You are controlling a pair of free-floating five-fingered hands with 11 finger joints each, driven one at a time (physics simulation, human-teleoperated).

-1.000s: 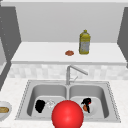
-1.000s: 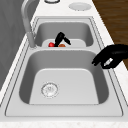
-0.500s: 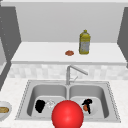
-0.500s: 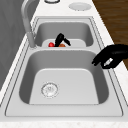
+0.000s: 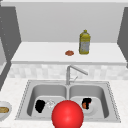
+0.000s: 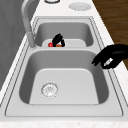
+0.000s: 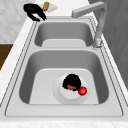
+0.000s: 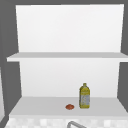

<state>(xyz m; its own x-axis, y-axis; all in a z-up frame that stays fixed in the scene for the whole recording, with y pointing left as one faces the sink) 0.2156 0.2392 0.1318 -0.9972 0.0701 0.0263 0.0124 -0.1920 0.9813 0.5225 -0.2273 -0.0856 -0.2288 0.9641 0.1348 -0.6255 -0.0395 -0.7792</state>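
In the right basin of the grey steel double sink (image 7: 15, 82), the right hand (image 7: 71, 80) sits low over a round white plate (image 7: 62, 96) on the basin floor, fingers curled about a small orange-brown item (image 7: 71, 87), with a little red ball (image 7: 82, 91) touching the plate just beside it and bare basin floor between plate and walls. The left hand (image 6: 111, 57) hangs over the front rim of the left basin, fingers hooked downward and holding nothing, with that basin's floor bare around its round drain (image 6: 49, 89).

The sink (image 6: 65, 62) and tap (image 5: 72, 71) look like matt brushed metal; the counter (image 6: 117, 82) is pale speckled stone.
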